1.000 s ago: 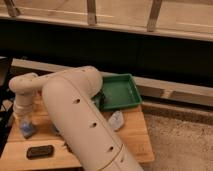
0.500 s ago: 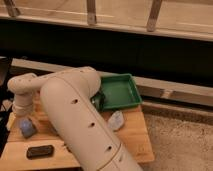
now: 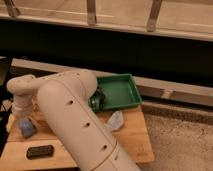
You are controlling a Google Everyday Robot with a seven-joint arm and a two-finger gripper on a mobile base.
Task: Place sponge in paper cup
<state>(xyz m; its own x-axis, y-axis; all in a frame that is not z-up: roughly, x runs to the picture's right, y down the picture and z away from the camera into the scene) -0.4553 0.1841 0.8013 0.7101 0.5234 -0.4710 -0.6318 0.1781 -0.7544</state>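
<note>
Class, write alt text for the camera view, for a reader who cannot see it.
A large white robot arm reaches across a wooden table, its gripper at the picture's left, close over a blue-grey sponge. A black block lies nearer the front; a pale cloth and a green tray sit to the right.
</note>
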